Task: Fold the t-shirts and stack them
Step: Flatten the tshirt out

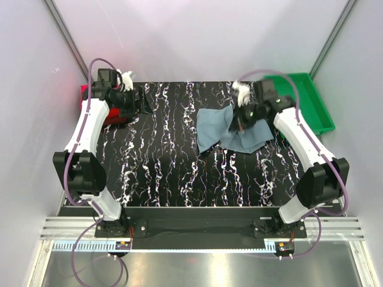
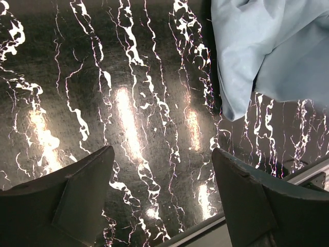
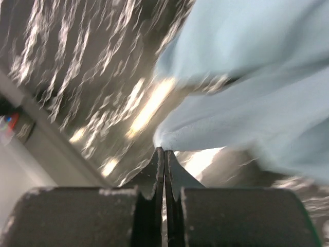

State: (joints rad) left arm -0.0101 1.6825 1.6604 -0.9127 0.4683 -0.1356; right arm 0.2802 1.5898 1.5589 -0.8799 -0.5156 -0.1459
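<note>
The right fingers [image 3: 164, 156] are pressed fully together, and a gathered edge of the grey-blue t-shirt [image 1: 221, 127] is pinched at their tips. From that point the cloth fans out up and to the right in the right wrist view. Seen from above, the shirt lies crumpled on the far right part of the black marbled tabletop [image 1: 173, 167], just beside the green tray [image 1: 311, 98]. The right arm hangs over its far edge.

The left fingers [image 1: 145, 101] stand wide apart and hold nothing. They hover over bare tabletop at the far left, well apart from the grey-blue shirt, of which only a drooping corner shows in the left wrist view. Something red lies partly hidden under the left arm.
</note>
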